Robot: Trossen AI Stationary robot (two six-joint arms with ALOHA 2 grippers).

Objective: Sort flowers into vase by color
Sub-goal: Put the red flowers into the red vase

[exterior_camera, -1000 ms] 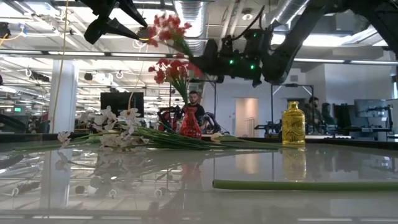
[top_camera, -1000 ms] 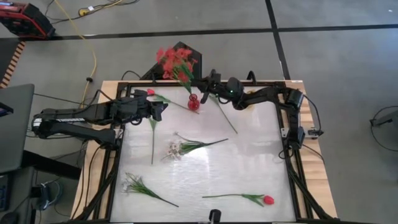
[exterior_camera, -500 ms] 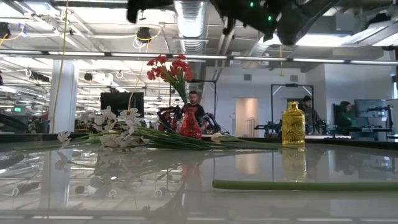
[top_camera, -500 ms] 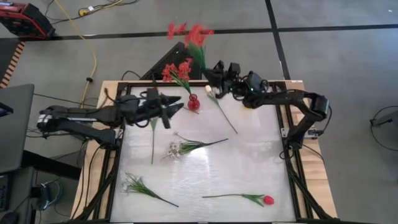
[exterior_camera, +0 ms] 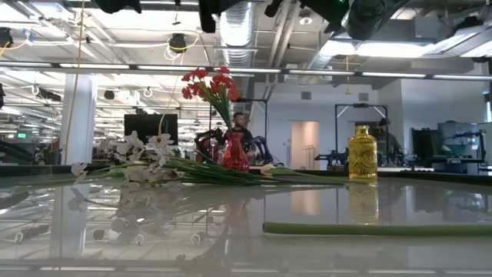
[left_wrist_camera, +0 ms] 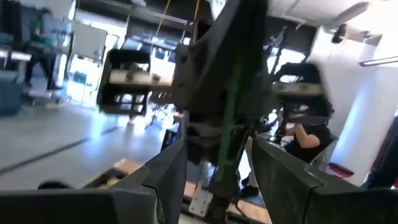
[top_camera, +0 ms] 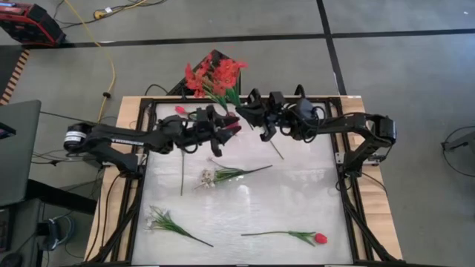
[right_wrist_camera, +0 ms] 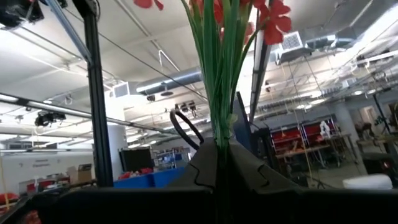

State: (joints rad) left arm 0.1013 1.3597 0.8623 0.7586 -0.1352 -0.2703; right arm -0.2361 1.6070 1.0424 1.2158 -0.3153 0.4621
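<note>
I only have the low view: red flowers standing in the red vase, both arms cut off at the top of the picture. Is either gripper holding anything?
Observer: Yes. In the right wrist view the right gripper is shut on a bunch of green stems topped with red blossoms.
Operator: And the left one?
Observer: The left gripper is open, fingers apart, with a green stem showing beyond the gap.
Operator: Any red flowers lying loose?
Observer: In the high view a red tulip lies near the front right corner of the table.
</note>
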